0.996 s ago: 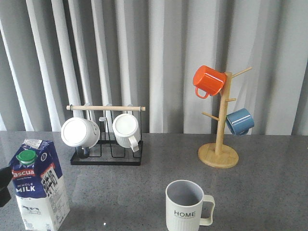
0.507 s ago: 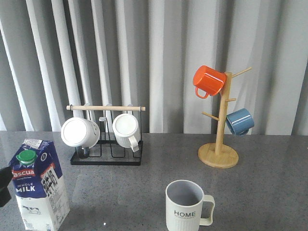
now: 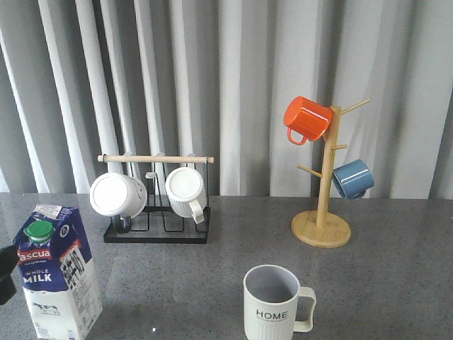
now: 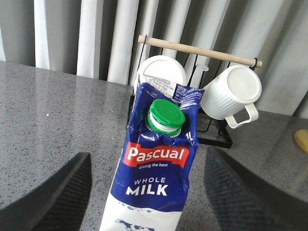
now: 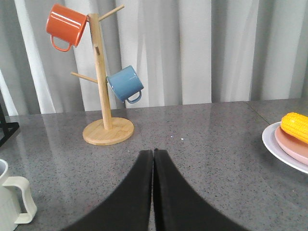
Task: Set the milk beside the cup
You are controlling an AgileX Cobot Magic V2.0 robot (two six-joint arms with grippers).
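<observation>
My left claw (image 4: 144,192) is open, short of the milk (image 4: 156,163); I'd pinch its stiff, top-heavy body low.

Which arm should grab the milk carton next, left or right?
Left. Its open gripper already faces the milk carton at the table's left edge. The right gripper is shut, facing the mug tree, away from the carton.
</observation>
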